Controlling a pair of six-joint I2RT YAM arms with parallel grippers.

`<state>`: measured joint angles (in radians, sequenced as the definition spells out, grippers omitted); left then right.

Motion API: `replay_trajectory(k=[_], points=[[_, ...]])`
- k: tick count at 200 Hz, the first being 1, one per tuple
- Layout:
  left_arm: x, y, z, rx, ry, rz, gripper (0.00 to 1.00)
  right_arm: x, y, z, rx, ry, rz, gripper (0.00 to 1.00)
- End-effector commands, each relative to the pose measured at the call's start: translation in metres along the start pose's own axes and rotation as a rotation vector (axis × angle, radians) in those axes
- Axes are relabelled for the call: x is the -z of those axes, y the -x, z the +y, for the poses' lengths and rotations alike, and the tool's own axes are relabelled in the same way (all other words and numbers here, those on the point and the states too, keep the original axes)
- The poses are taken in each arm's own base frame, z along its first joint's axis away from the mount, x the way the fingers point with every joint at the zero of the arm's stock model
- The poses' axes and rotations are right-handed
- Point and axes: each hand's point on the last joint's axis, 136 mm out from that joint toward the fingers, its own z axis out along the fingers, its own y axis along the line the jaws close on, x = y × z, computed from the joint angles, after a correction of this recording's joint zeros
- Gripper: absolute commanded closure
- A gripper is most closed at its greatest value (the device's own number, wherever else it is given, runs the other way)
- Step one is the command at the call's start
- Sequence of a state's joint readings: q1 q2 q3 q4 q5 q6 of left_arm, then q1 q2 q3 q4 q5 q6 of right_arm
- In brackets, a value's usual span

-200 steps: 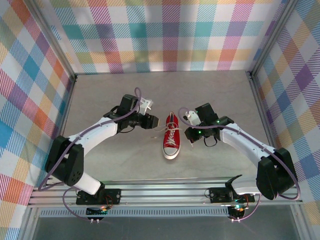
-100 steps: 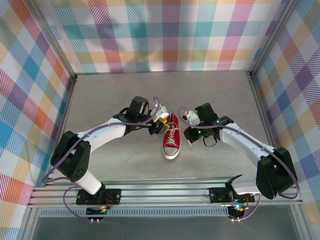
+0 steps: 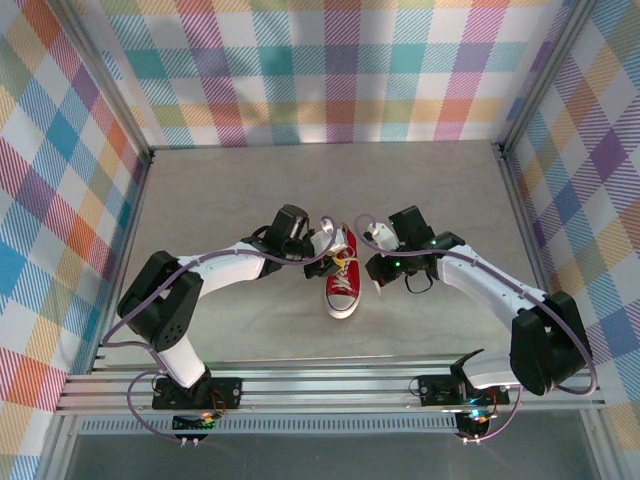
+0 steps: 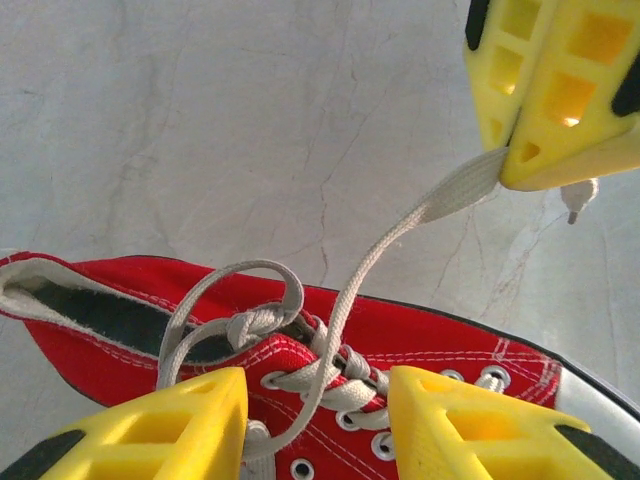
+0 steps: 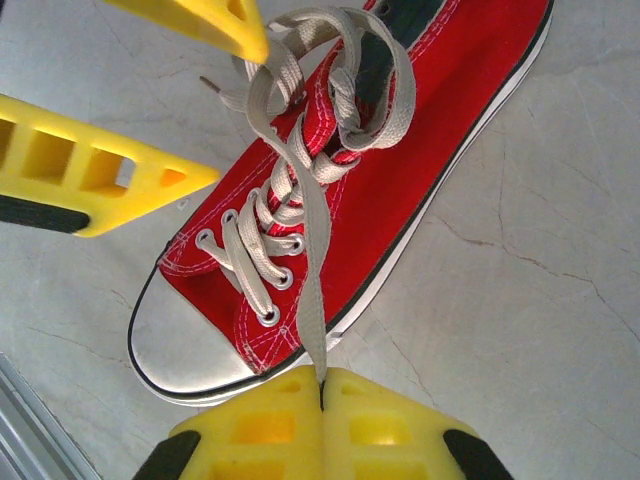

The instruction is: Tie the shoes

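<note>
The red sneaker [image 3: 341,280] lies on its sole between our two grippers. Its eyelet row sits directly under the left gripper's tips, and its side is just beside the right gripper.

We judge it light and soft. The canvas upper will dent under a finger. The rubber toe cap [image 5: 180,340] and sole edge should grip the table [image 3: 420,190] rather than skate on it. Even so, a shoe this small may drag or tip if a lace is hauled hard sideways.

The place to take hold is not the shoe but its laces. They are flat, white, limp woven tape that bends anywhere and keeps no shape of its own. We think they are best pinched across the flat side, close to the crossing, where there is less slack to flop.

One lace strand [image 5: 313,300] runs in a slack curve from the top eyelets into the right gripper [image 5: 322,383], whose jaws are closed flat on it. A loose loop [image 4: 240,300] stands over the tongue, just ahead of the left gripper [image 4: 315,385], with a first crossing at its base.

The left gripper's jaws stand partly apart, straddling the upper eyelets, and we see nothing pinched between them. The loop looks like the natural thing for them to take. It is slack enough that a clumsy close could flatten it or pull it out.
</note>
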<state>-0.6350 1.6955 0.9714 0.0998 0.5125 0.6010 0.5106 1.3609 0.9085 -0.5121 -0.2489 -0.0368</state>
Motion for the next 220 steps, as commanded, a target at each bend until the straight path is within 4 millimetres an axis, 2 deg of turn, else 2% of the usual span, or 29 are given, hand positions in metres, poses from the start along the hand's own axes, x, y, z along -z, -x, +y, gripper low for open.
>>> replay_trajectory(k=[1, 57, 62, 80, 89, 112, 128, 146, 163, 191, 220], points=[[-0.008, 0.007, -0.001, -0.062, -0.010, -0.032, 0.60, 0.000, 0.005, 0.005, -0.003, 0.026, -0.011, 1.00], [-0.015, 0.003, -0.009, -0.067, -0.035, -0.008, 0.63, 0.001, 0.006, 0.005, -0.010, 0.025, -0.014, 1.00], [-0.015, 0.003, -0.009, -0.067, -0.036, -0.010, 0.66, 0.000, 0.005, 0.005, -0.012, 0.026, -0.012, 1.00], [-0.013, 0.007, -0.009, -0.060, -0.031, -0.018, 0.92, 0.001, 0.005, 0.005, -0.015, 0.027, -0.013, 1.00], [-0.011, 0.007, -0.009, -0.058, -0.026, -0.022, 1.00, 0.002, 0.005, 0.005, -0.019, 0.023, -0.018, 0.99], [-0.007, 0.006, -0.010, -0.055, -0.018, -0.018, 1.00, 0.011, 0.014, 0.000, -0.076, 0.016, -0.063, 0.69], [-0.006, 0.002, -0.012, -0.053, -0.016, -0.006, 1.00, 0.024, 0.027, -0.009, -0.167, 0.051, -0.119, 0.57], [-0.005, -0.001, -0.013, -0.049, -0.015, 0.003, 1.00, 0.031, 0.039, -0.019, -0.252, 0.088, -0.153, 0.55], [-0.004, -0.001, -0.012, -0.045, -0.009, 0.003, 1.00, 0.028, 0.050, -0.021, -0.272, 0.127, -0.143, 0.54], [-0.001, 0.004, -0.010, -0.045, 0.002, -0.004, 1.00, 0.009, 0.065, -0.017, -0.306, 0.225, -0.106, 0.54], [0.000, 0.008, -0.009, -0.043, 0.004, -0.006, 1.00, -0.012, 0.075, -0.021, -0.338, 0.271, -0.086, 0.55]])
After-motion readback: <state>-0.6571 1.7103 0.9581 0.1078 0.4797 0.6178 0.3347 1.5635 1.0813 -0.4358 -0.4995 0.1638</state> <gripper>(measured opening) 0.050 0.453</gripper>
